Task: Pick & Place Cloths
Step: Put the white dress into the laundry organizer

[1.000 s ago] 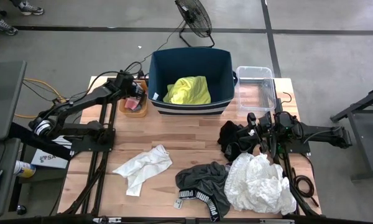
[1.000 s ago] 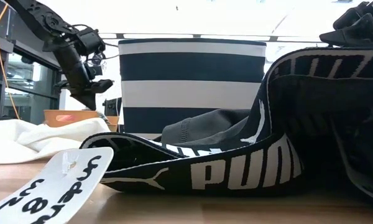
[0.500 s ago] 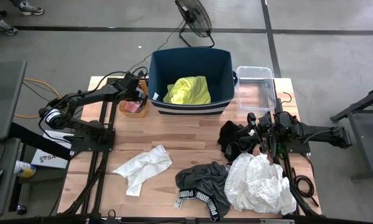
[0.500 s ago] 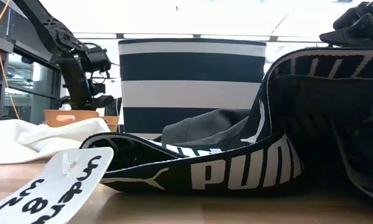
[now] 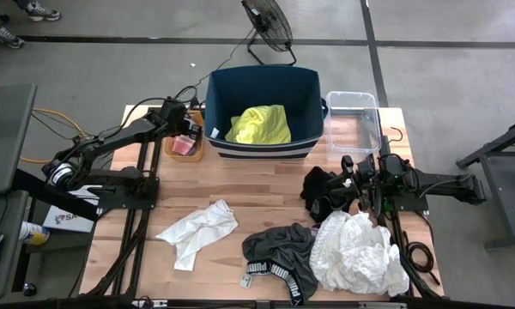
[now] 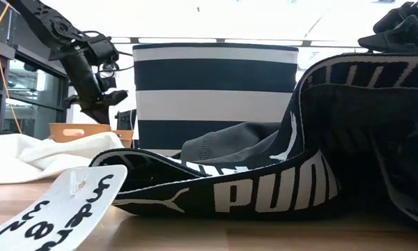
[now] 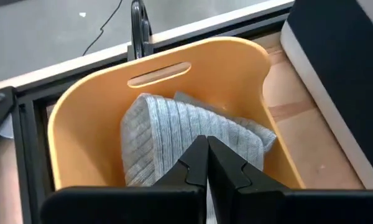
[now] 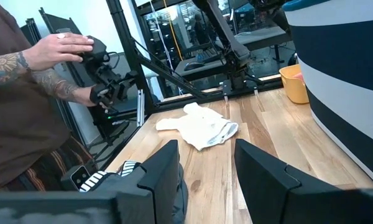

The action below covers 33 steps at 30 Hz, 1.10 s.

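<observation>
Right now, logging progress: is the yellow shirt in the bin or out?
In: the yellow shirt lies bunched inside the navy bin.

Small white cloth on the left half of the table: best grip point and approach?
Come straight down on the small white cloth and pinch the raised, bunched fold at its wider end nearest the dark grey shorts. It lies crumpled and low on the table, so the narrow tail offers little to catch; bare wood surrounds it.
</observation>
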Motion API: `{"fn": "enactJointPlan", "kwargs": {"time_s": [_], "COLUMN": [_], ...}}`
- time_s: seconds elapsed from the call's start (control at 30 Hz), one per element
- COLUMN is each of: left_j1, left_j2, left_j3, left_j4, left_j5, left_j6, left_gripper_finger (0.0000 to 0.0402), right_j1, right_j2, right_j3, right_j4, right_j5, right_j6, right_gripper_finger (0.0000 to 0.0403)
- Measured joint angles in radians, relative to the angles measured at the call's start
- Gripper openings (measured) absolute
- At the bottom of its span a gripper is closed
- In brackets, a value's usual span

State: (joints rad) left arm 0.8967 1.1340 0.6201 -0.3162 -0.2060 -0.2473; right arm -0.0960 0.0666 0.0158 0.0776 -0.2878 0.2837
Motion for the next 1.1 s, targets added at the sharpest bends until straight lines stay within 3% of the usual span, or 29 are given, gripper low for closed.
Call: {"fn": "enactJointPlan", "kwargs": {"time_s": [0.17, 0.37, 0.6, 0.8, 1.1], "left_j1": [0.000, 0.000, -0.013, -0.111, -0.376], "left_j2": [-0.048, -0.157, -0.330, -0.447, -0.587], "left_j3": [0.000, 0.000, 0.000, 0.000, 0.000], "left_j4": [-0.002, -0.010, -0.018, -0.042, -0.158], "left_j5": [0.005, 0.058, 0.379, 0.561, 0.618], "left_j6": [0.036, 0.090, 0.145, 0.198, 0.218], "left_gripper_finger": [0.0014, 0.0073, 0.0112, 0.0113, 0.0113], "right_j1": [0.000, 0.000, 0.000, 0.000, 0.000], "right_j2": [0.000, 0.000, 0.000, 0.000, 0.000], "right_j3": [0.000, 0.000, 0.000, 0.000, 0.000], "right_j4": [0.000, 0.000, 0.000, 0.000, 0.000], "right_j5": [0.000, 0.000, 0.000, 0.000, 0.000], "right_j6": [0.000, 0.000, 0.000, 0.000, 0.000], "right_gripper_finger": [0.0149, 0.0149, 0.0149, 0.0149, 0.0149]}}
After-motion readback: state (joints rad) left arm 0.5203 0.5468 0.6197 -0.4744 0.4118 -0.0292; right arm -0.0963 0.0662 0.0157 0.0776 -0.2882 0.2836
